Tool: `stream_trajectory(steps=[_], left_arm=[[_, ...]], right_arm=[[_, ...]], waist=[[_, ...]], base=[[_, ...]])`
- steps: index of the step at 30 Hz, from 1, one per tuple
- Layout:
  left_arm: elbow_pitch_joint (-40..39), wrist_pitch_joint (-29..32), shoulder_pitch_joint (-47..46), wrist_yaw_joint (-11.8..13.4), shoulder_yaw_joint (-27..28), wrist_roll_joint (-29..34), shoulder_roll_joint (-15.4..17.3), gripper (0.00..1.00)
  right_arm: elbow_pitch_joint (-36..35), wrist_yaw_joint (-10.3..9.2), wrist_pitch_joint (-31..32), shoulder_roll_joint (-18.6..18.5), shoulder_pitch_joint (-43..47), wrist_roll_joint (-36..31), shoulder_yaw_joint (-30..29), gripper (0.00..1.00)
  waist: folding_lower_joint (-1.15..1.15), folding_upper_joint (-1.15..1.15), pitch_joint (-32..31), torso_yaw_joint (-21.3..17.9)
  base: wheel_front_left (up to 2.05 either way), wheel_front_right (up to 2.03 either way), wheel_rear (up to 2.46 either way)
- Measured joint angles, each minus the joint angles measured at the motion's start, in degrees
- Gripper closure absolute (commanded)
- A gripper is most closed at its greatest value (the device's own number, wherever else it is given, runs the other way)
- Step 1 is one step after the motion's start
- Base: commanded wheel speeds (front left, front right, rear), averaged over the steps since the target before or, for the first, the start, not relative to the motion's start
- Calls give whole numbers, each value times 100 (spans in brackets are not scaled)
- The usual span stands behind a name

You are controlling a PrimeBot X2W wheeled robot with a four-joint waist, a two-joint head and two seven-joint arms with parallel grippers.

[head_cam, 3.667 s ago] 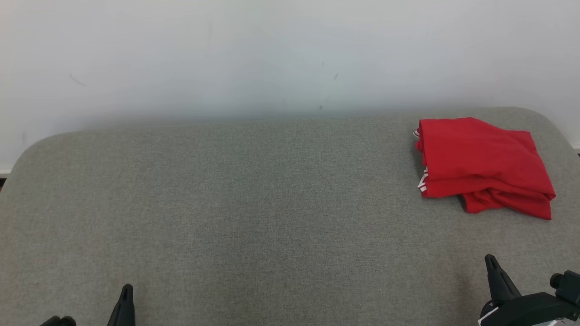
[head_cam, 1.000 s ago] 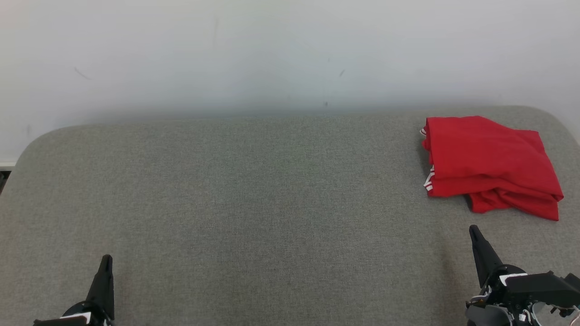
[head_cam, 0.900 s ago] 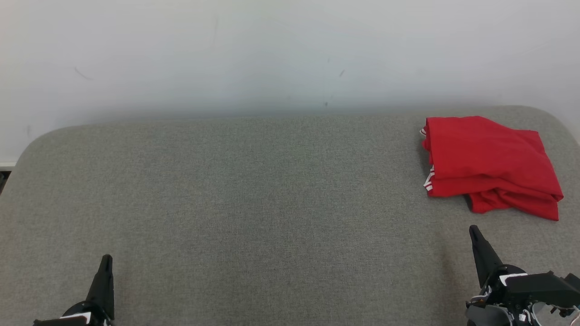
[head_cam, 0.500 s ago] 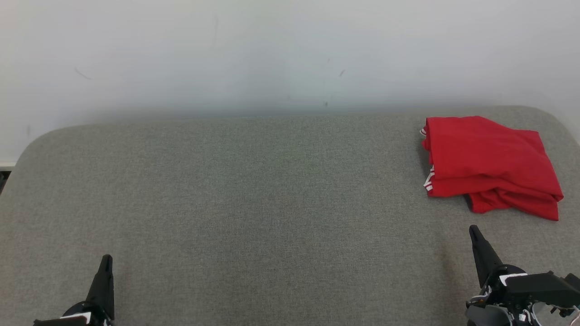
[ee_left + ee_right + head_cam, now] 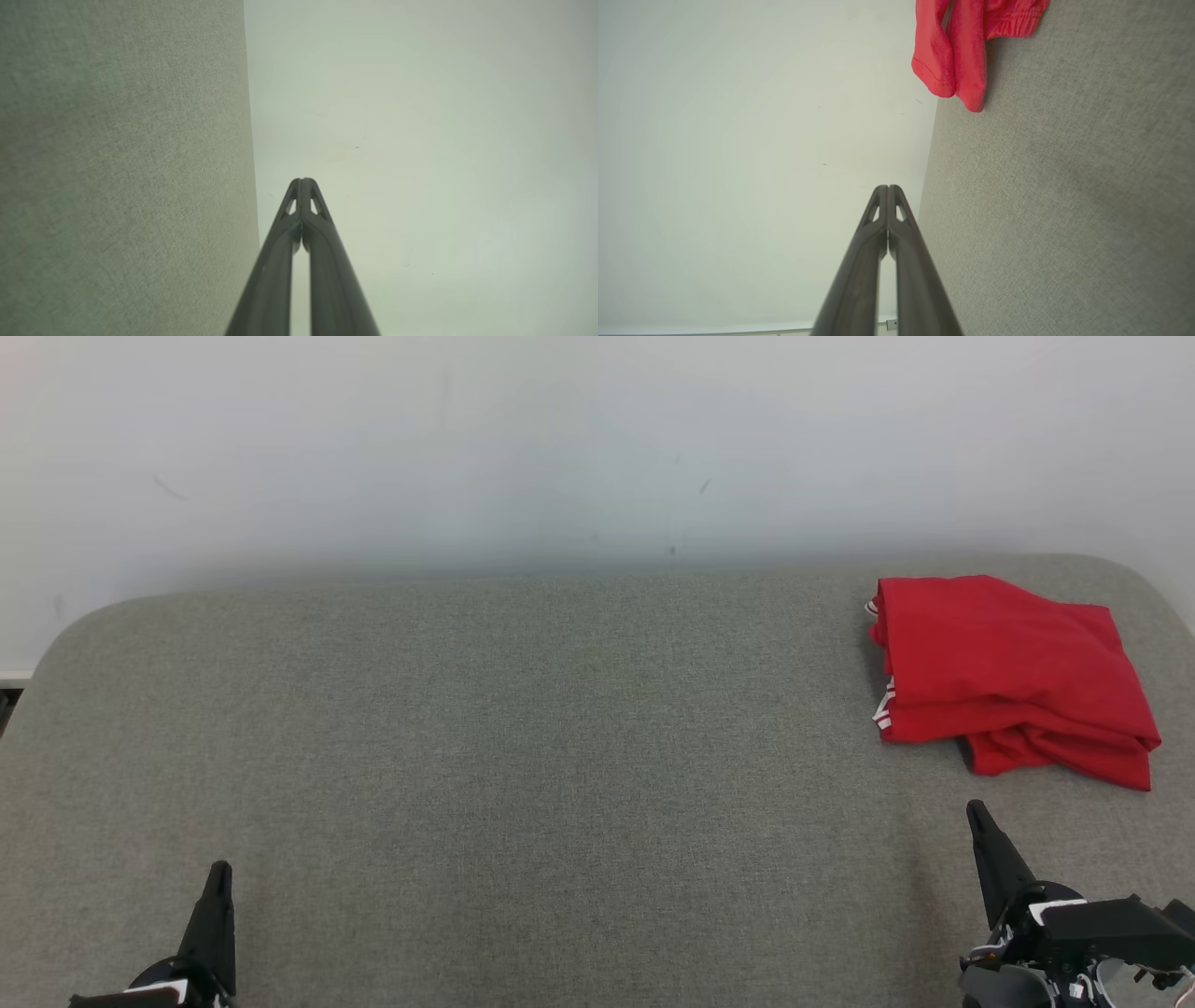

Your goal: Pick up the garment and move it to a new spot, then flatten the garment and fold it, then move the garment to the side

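Observation:
The garment (image 5: 1013, 681) is red with white trim, folded into a compact stack at the far right of the grey padded table (image 5: 560, 756); a corner of the garment (image 5: 962, 51) also hangs into the top of the right wrist view. My right gripper (image 5: 977, 814) sits shut and empty at the lower right, a short way in front of the stack, its tips pressed together in the right wrist view (image 5: 887, 187). My left gripper (image 5: 219, 870) rests shut and empty at the lower left, far from the cloth; its fingertips (image 5: 303, 181) meet in the left wrist view.
A plain white wall (image 5: 560, 448) runs directly behind the table's rounded back edge. A dark strip of floor (image 5: 5, 705) shows past the table's left end.
Over the last second nothing has moved. Compared with the oldest frame, both grippers stand further up in the head view and the camera has shifted slightly.

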Motion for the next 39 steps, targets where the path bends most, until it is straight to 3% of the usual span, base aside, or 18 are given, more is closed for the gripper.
stream_trajectory(steps=[39], left_arm=[[9,-1,-60,-1,-1,0,-1,100]], right_arm=[[2,5,0,0,-1,0,1,100]], waist=[[0,0,0,0]], base=[[0,0,0]])
